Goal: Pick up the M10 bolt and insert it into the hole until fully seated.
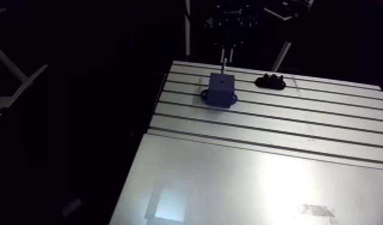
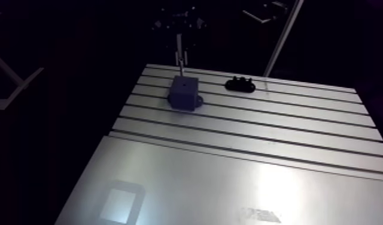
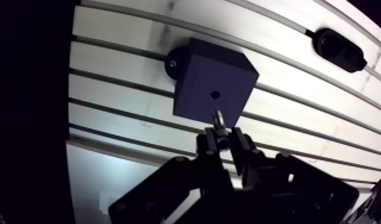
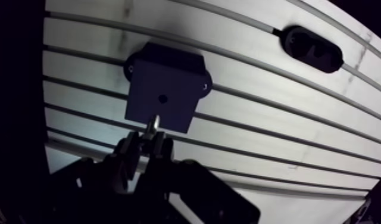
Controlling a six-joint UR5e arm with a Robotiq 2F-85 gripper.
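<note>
A dark blue block with a small hole in its top face stands on the slotted aluminium table; flanges stick out at its sides. My gripper hangs about over the block's hole, shut on a metal bolt whose shaft points down toward the block, its tip just short of the hole. In the arm view the bolt shows as a thin pale rod above the block.
A black oval holder with round pockets lies on the table beyond the block, to its right in the arm view. A smooth plate covers the table's near part. The table's left edge drops off beside the block.
</note>
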